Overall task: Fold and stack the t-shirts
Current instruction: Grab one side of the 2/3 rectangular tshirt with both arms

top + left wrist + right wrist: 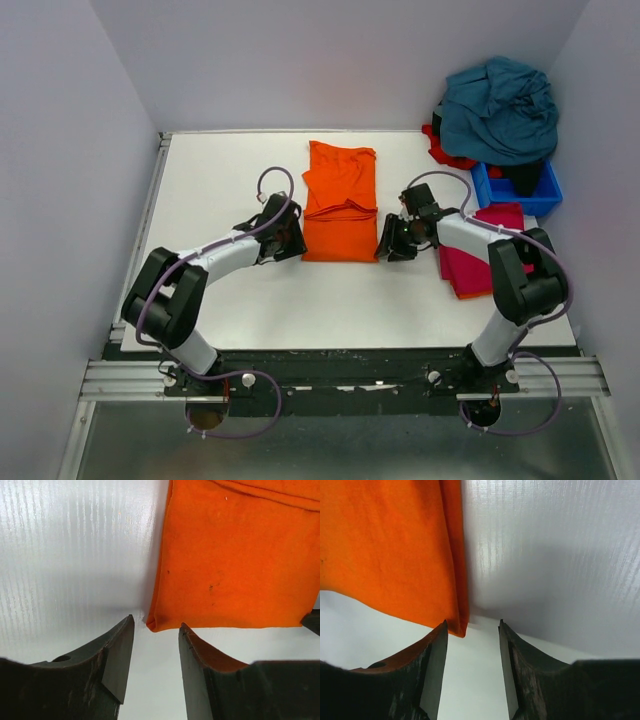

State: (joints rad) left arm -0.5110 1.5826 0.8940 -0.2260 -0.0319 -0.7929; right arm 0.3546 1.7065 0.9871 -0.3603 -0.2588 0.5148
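Symmetrically, left claw (pixel 156 624) and right claw (pixel 471 623) gape beside orange t-shirt (pixel 340 200).

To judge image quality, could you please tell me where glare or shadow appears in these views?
Left wrist: streaky glare on the table, soft shadow beside the orange t-shirt. Right wrist: broad grey shadow across the table right of it. Top external: even light, sharp.
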